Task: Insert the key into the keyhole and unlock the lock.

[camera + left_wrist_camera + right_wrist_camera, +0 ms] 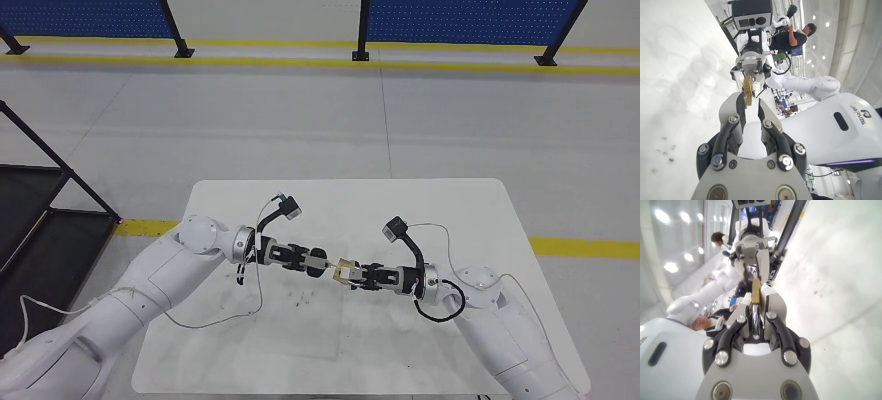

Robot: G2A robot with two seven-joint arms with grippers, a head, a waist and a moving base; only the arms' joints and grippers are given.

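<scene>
Black metal rack (45,225): on the floor, beyond the table's left edge.
White rectangular table (470,210): both arms meet above its middle, and neither gripper touches the top.
Dark specks (300,296): scattered on the table, nearer the robot than the grippers.
Left gripper (750,98): held level over the table and pointing at the other arm. Its black-padded fingers (739,106) are parted with a clear gap, and the lock's lower end sits between their tips.
Small silver key (745,100): at the lock's lower end, just beside one pad of the left gripper. How deep it sits in the keyhole cannot be told, nor whether that pad touches it.
Brass padlock (755,291): in the air between the two grippers, lying lengthwise along the line of the arms, with the keyhole end facing the left gripper.
Curved steel shackle (755,323): runs back between the right fingers toward that wrist.
Right gripper (358,273): clamped on the brass padlock, one white finger on each flat side.
</scene>
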